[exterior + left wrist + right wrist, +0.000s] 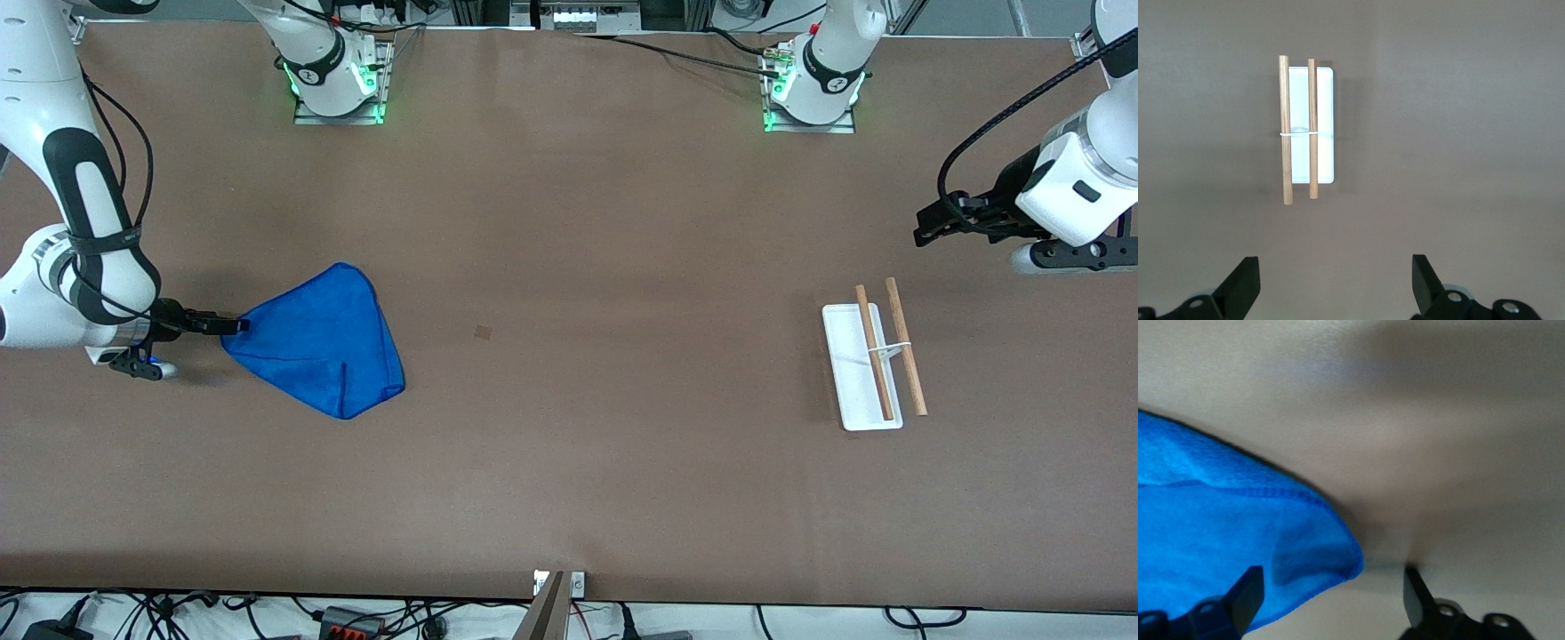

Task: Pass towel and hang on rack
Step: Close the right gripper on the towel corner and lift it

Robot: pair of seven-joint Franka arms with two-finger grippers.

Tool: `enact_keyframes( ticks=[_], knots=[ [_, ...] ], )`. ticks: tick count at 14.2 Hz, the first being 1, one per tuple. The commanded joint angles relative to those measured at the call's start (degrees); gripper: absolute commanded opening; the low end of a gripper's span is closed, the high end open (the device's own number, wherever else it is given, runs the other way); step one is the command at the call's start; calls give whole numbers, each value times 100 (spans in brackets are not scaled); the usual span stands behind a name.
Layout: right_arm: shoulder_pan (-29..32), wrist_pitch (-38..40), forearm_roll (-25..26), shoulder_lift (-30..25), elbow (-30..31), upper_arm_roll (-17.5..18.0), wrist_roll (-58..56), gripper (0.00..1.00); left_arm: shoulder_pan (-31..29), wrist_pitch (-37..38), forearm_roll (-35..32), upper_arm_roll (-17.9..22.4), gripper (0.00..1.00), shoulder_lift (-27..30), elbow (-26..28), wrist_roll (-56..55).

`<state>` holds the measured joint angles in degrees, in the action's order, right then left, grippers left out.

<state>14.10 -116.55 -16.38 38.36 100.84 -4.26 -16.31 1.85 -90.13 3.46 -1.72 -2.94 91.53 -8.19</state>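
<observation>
A blue towel (320,342) lies crumpled flat on the brown table toward the right arm's end. My right gripper (233,325) is low at the towel's corner, open, and in the right wrist view the corner of the towel (1225,533) lies between the spread fingers of that gripper (1331,572). The rack (855,373), a white base with two wooden rods (905,347), stands toward the left arm's end. My left gripper (926,233) waits in the air beside the rack, open and holding nothing. The left wrist view shows the rack (1325,120) ahead of this gripper (1335,260).
A small dark mark (483,332) sits on the tabletop between towel and rack. Both arm bases (338,80) (813,89) stand along the table's edge farthest from the front camera. A metal bracket (556,591) and cables lie at the nearest edge.
</observation>
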Motion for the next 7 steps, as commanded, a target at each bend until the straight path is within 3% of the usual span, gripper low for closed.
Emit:
enact_keyframes(
  ticks=[1, 7],
  knots=[
    [93, 27, -173, 75, -204, 57, -179, 77, -62, 136, 102, -13, 100, -93, -196, 151],
    [93, 54, -181, 163, -319, 75, -180, 67, -54, 136, 111, -13, 100, -102, -205, 151]
  ],
)
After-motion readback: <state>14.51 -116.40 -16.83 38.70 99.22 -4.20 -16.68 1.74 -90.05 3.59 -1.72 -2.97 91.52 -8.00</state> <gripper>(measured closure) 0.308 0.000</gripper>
